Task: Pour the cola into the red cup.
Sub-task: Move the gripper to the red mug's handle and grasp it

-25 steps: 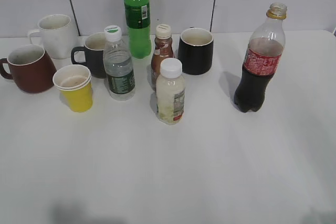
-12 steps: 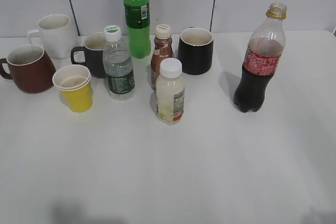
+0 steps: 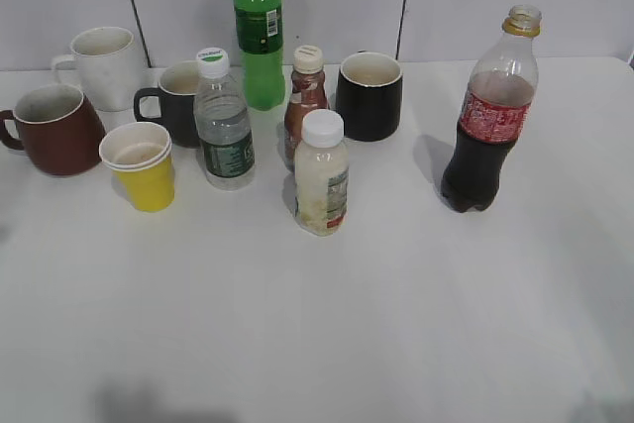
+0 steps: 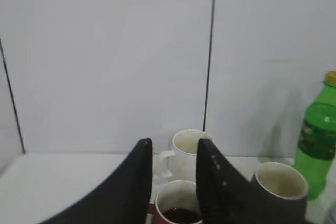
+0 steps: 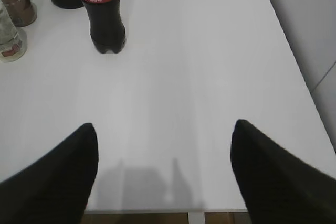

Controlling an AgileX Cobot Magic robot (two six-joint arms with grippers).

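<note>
The cola bottle stands upright and uncapped at the right of the table, about half full of dark liquid; it also shows in the right wrist view. The red cup sits at the far left. In the left wrist view the red cup lies low between the fingers, with some dark liquid inside. My left gripper is open and empty, above and in front of the cup. My right gripper is wide open and empty near the table's front edge, well short of the bottle. Neither gripper shows in the exterior view.
A white mug, a black mug, a yellow paper cup, a water bottle, a green bottle, a small brown bottle, a milky bottle and another black mug crowd the back left and centre.
</note>
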